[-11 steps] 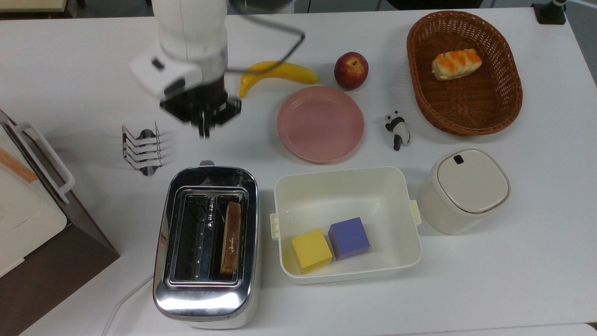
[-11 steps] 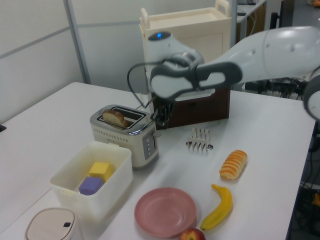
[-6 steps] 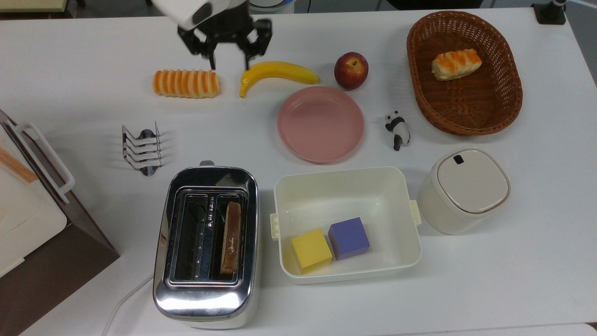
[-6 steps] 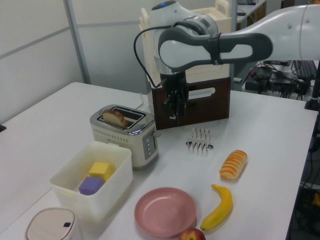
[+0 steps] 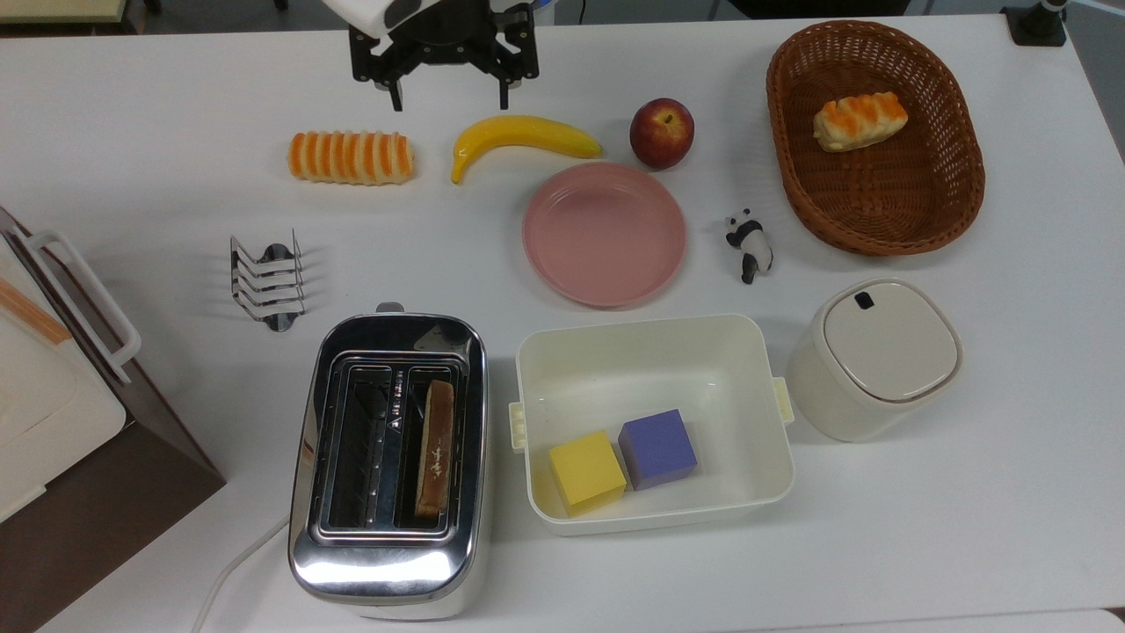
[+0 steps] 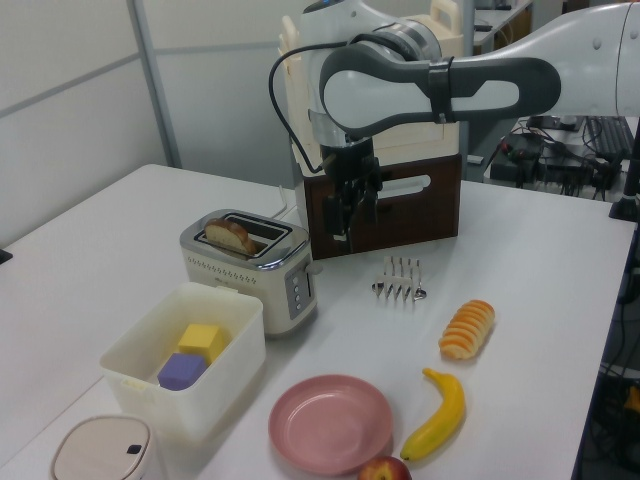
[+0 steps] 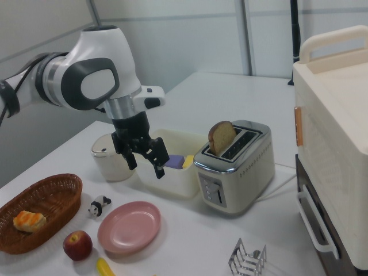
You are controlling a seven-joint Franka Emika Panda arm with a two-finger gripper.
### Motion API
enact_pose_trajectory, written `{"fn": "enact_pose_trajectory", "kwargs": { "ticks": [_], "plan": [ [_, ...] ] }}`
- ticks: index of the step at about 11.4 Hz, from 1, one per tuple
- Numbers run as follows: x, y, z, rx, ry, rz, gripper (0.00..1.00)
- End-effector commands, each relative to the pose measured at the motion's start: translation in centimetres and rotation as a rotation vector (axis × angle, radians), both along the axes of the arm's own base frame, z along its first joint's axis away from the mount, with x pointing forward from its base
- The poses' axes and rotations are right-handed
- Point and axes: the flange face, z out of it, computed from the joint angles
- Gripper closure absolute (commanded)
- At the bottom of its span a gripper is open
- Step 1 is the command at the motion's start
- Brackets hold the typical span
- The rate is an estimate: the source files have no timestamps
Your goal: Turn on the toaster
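Hanging wide open, claw (image 5: 446, 95) grips nothing (toaster (image 5: 388, 466) well apart).

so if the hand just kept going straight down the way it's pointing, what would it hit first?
Most likely bare table. The open hand points down, hanging between the striped bread roll and the banana, though depth is hard to judge.

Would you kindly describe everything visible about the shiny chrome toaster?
The shiny chrome two-slot toaster stands upright on the white table, beside the cream plastic tub. It has rounded corners, cream side panels and a control strip on one end. A bread slice stands in one slot, its top protruding; a white cord trails away.
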Motion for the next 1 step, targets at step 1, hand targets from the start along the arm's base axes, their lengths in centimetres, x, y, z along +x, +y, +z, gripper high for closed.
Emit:
{"fn": "enact_pose_trajectory", "kwargs": {
  "ticks": [1],
  "plan": [
    [-0.86,-0.68,0.68,0.030,-0.006,-0.030,0.00]
  ]
}}
